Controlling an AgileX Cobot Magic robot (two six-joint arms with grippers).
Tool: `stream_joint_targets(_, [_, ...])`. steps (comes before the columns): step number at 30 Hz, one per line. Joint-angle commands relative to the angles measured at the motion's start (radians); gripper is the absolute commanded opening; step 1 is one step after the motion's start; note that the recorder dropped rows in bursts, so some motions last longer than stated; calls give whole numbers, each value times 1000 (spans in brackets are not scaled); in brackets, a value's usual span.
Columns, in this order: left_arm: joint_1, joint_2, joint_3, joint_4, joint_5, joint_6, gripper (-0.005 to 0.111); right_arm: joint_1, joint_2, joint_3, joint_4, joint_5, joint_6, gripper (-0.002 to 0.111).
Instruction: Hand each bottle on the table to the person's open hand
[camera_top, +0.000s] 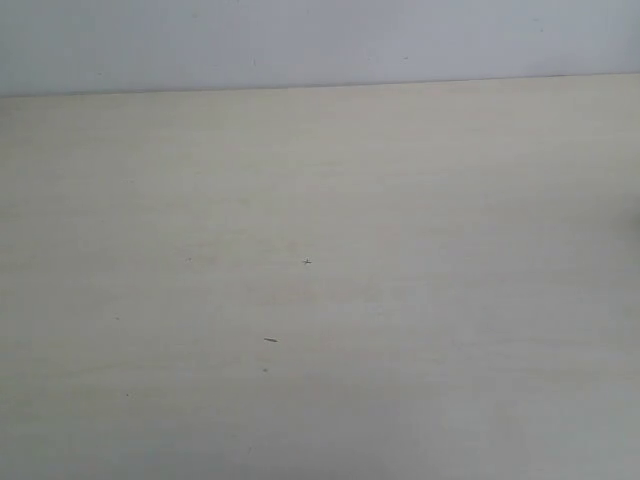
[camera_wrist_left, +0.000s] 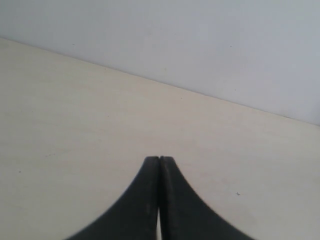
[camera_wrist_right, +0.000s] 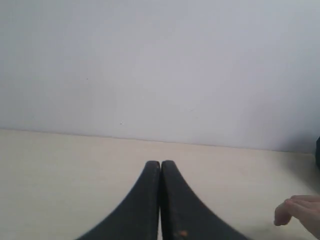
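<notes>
Desk: So, what do you have, left to right?

Operator: On the left, my left gripper (camera_wrist_left: 159, 160), a pair of black curved fingers, hangs well above the broad pale cream tabletop (camera_wrist_left: 75, 125). It points across it toward the plain grey-white wall (camera_wrist_left: 200, 40). Its jaws are pressed together with nothing between them.

Desk: And the right arm?

Operator: My right gripper (camera_wrist_right: 160, 164) has the same pose. Its black fingers meet tip to tip, gripping nothing, and it is aimed over the tabletop at the wall.

Desk: The person's hand?

Operator: A bare light-skinned hand (camera_wrist_right: 300, 212) shows near the right gripper, off to its side and apart from it, low over the tabletop. Its fingers are slightly bent and only part of it is in frame. On the exterior camera I see the tabletop with a few tiny dark specks (camera_top: 307, 261). I cannot tell where the bottles are.
</notes>
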Motion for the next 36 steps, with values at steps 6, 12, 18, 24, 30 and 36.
stream_joint_targets(6, [-4, -6, 2, 2, -6, 3, 0, -102, -188, 4, 0, 138, -8, 0])
stream_joint_targets(12, [-4, -6, 2, 2, -6, 3, 0, -115, -242, 4, -11, 209, -18, 0])
stream_joint_targets(18, [-4, -6, 2, 2, -6, 3, 0, -115, -242, 4, -8, 231, -18, 0])
stream_joint_targets(24, [-4, -6, 2, 2, -6, 3, 0, -115, -242, 4, -12, 278, -18, 0])
stream_joint_targets(30, [-4, -6, 2, 2, -6, 3, 0, -115, -242, 4, -12, 271, -18, 0])
stream_joint_targets(36, [-4, -6, 2, 2, -6, 3, 0, -115, -242, 4, 2, 271, -15, 0])
